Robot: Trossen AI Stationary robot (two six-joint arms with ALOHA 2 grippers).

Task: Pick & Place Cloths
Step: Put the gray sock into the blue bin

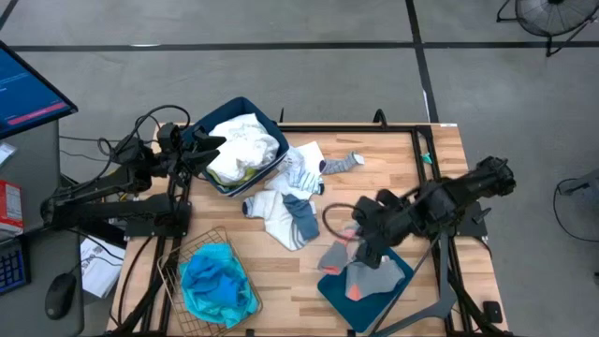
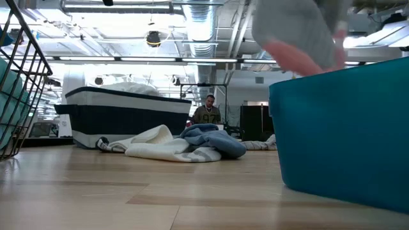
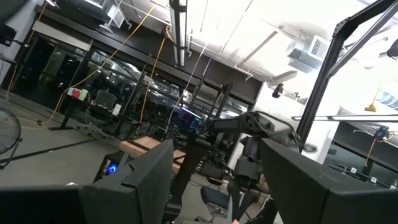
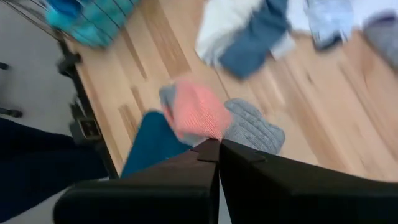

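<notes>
right arm reaches in across the table, right gripper (image 1: 363, 251) pinched fully closed, fingers (image 4: 214, 155) pressed together. left arm sits at its own edge, left gripper (image 1: 217, 142) fingers (image 3: 149, 180) spread apart, lifted and level

Seen level across the wooden worktop (image 2: 128, 191), a teal bin (image 2: 345, 140) stands close at the right side, its wall filling much of that side. Above its rim hangs a blurred grey sock (image 2: 294, 32) with a pink-orange band at its lower end; what holds it is not visible. At the left edge a wire mesh basket (image 2: 19, 76) rises, with turquoise fabric (image 2: 7, 102) behind its wires. Farther back sits a dark blue bin (image 2: 128, 118) heaped with white cloth (image 2: 128, 87). In front of it, near the middle, a white cloth (image 2: 160, 145) lies crumpled, touching a blue one (image 2: 214, 142). Beyond the worktop a person (image 2: 208, 112) sits in the room.
</notes>
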